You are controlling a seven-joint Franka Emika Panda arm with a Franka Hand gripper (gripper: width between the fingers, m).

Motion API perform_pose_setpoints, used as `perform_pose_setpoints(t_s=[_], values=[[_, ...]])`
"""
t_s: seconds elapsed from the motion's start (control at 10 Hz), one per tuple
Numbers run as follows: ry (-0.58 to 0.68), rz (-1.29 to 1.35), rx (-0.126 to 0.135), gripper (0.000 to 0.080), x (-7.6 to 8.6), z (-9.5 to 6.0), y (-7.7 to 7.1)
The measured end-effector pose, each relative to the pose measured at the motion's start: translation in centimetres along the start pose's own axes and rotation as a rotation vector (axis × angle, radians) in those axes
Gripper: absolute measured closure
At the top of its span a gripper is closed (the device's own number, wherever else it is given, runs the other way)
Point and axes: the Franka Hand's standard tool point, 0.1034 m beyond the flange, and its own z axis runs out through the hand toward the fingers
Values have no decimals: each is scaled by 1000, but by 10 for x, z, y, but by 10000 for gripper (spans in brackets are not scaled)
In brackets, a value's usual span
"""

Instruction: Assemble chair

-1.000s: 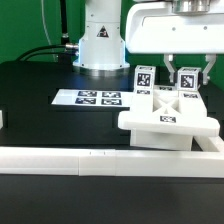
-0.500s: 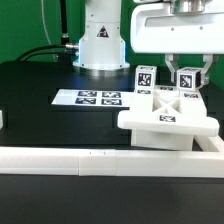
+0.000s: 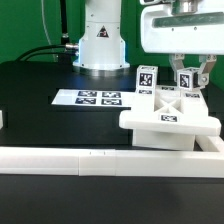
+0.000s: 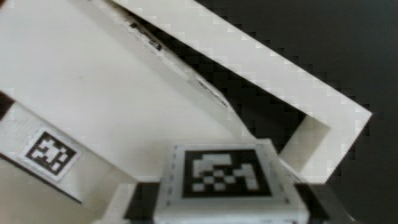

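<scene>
The chair's white parts are grouped at the exterior view's right. A flat seat slab (image 3: 170,125) lies in front. Behind it stands a framed panel with crossed bars (image 3: 165,98). A short tagged post (image 3: 145,78) stands upright at the panel's left. My gripper (image 3: 190,82) reaches down from above. It is shut on a second tagged post (image 3: 187,79) at the panel's right. In the wrist view that post (image 4: 217,172) sits between my dark fingers (image 4: 146,203); the gripper (image 4: 222,205) hangs above the framed panel (image 4: 267,80) and a tagged slab (image 4: 50,155).
The marker board (image 3: 98,98) lies flat on the black table at centre. A long low white border rail (image 3: 90,160) runs along the front edge. The robot's base (image 3: 100,45) stands at the back, with cables at its left.
The hand has turned. The held post has stayed between the fingers, and the other parts have shifted slightly to the exterior view's right.
</scene>
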Motion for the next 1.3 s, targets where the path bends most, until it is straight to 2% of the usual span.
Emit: perform_pose_setpoints(t_s=[0.9,1.1,1.2,1.3], values=[[-43,532,13,532,-5,1,-2],[-49,562,13,532,-6,1,-2],[-49,533,13,442,-6,1,-2],[-49,504,12,306,-7,1,-1]])
